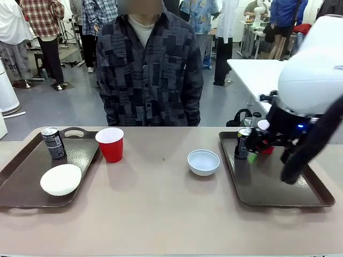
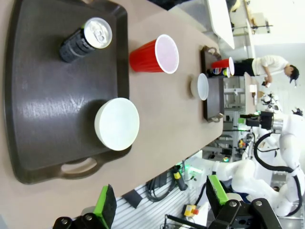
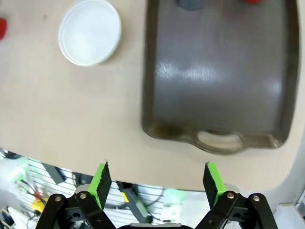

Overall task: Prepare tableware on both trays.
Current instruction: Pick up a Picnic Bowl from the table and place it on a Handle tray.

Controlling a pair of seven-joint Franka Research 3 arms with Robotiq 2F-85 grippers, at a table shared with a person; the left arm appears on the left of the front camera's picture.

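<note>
- The right hand [image 3: 156, 183] hangs above the right tray [image 1: 268, 187], green fingers apart and holding nothing. A can [image 1: 242, 143] and a second red cup [image 2: 222, 64] stand on that tray, just beside the hand.
- The pale bowl [image 1: 203, 161] sits on the bare bench [image 1: 161, 214], a little off to that hand's side and just outside the tray's rim. It looks the likelier of that hand's jobs.
- I'd guess the bowl is stiff, smooth and light, with a low sloping wall that a side squeeze would slip off. Pinching the rim, one finger inside and one outside, seems safer. Whether it would chip, I cannot tell.
- The left hand [image 2: 159, 200] is held high, fingers wide and empty, looking down on the left tray [image 1: 16, 201], which carries a black can [image 1: 53, 143] and a cream bowl [image 1: 61, 179].
- The red cup [image 1: 110, 144] stands upright on the bench ahead of that hand, just past the tray's long rim.
- The cup looks thin and very light, so it would probably buckle or tip. A gentle grip across the wall below the rim should do.
</note>
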